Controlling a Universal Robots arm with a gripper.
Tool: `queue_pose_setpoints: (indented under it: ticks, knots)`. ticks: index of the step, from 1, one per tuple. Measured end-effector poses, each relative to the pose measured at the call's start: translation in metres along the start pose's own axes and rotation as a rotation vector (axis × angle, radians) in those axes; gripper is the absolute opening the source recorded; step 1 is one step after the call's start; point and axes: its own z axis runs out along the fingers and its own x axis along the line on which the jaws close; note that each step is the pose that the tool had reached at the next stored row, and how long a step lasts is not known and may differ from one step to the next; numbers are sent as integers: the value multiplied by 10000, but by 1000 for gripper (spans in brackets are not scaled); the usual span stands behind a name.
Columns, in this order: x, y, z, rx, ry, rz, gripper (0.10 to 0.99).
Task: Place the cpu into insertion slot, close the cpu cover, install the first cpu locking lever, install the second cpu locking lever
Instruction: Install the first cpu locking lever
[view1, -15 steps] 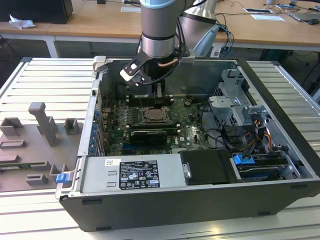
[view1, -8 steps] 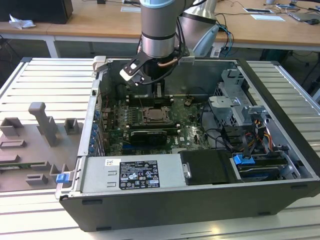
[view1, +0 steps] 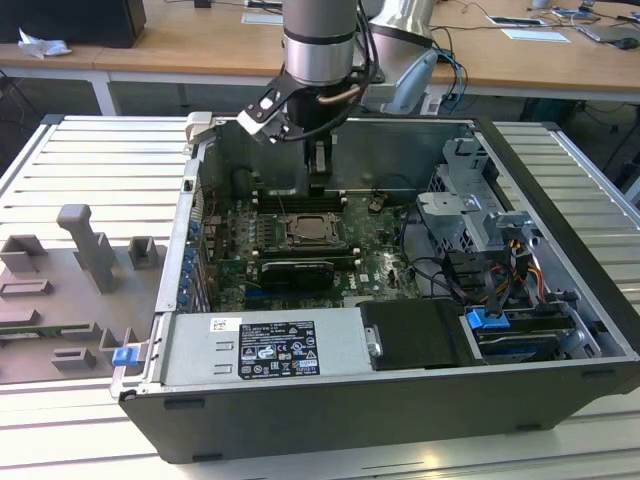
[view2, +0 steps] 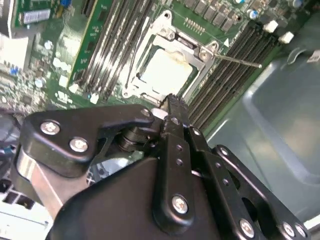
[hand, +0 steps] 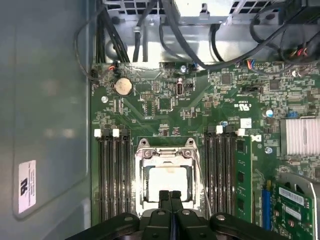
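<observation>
gripper (hand: 170, 196) fingers are pressed together, holding nothing, tips at the socket's edge in the first wrist view. open computer case (view1: 400, 150) fills the exterior view's middle, with a green motherboard (view1: 375, 240) on its floor. at the board's centre is the insertion slot (view1: 310, 232), between memory slots (hand: 112, 175). the cpu cover (hand: 167, 154) lies flat around the pale cpu (hand: 167, 181). 1 thin lever (view2: 235, 59) sticks out beside it.

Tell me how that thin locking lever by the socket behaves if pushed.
Probably springy: the locking lever is a thin wire rod sticking out past the cpu cover. Likely slippery, being smooth bare metal. Probably light, judging by its thinness.
</observation>
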Motion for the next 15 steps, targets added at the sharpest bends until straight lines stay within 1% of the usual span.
queue_pose_setpoints:
  ticks: [1, 3, 5, 8, 9, 11, 15]
  knots:
    - [0, -1, 4, 5, 24, -499, 106]
    - [0, -1, 6, 8, 58, -1180, 106]
    - [0, -1, 6, 11, 74, -1496, 106]
    - [-1, -1, 10, 22, 84, -1703, 106]
    - [0, -1, 11, 22, 100, -1994, 106]
    - [-1, -1, 11, 31, 174, -3450, 106]
    - [-1, -1, 11, 35, 212, -4227, 106]
